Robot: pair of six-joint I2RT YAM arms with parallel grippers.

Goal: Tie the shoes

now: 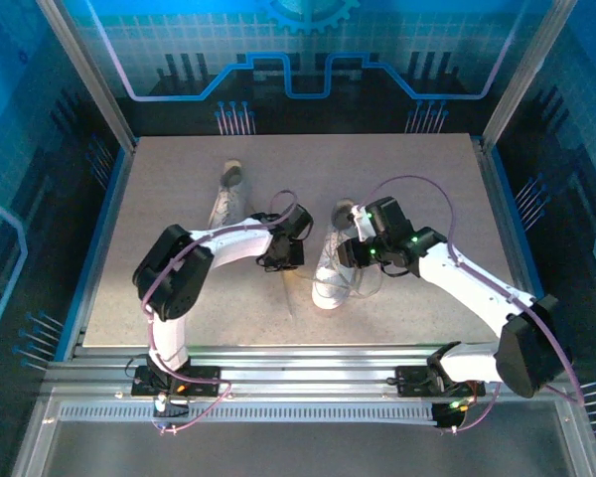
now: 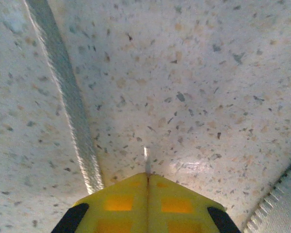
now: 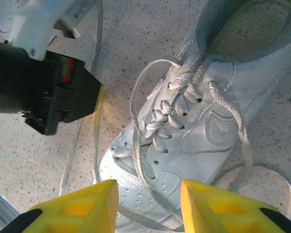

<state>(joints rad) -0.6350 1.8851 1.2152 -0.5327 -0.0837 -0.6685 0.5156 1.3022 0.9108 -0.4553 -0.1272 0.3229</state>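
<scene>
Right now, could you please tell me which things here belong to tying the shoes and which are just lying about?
For the job: near sneaker, far sneaker, loose laces, left claw (shut), right claw (open).
Just there: speckled table, blue backdrop, metal rails.

1. Left shoe: white low-top sneaker, upright on its sole at the table's far-middle. Its grey opening faces the far edge and its toe points nearward.
2. Right shoe: same type and heading, nearer the table's centre, well apart from the first.
3. Right shoe's laces: thin, white, threaded through the eyelets, untied. Slack loops spill over the toe and onto the table on both sides.
</scene>
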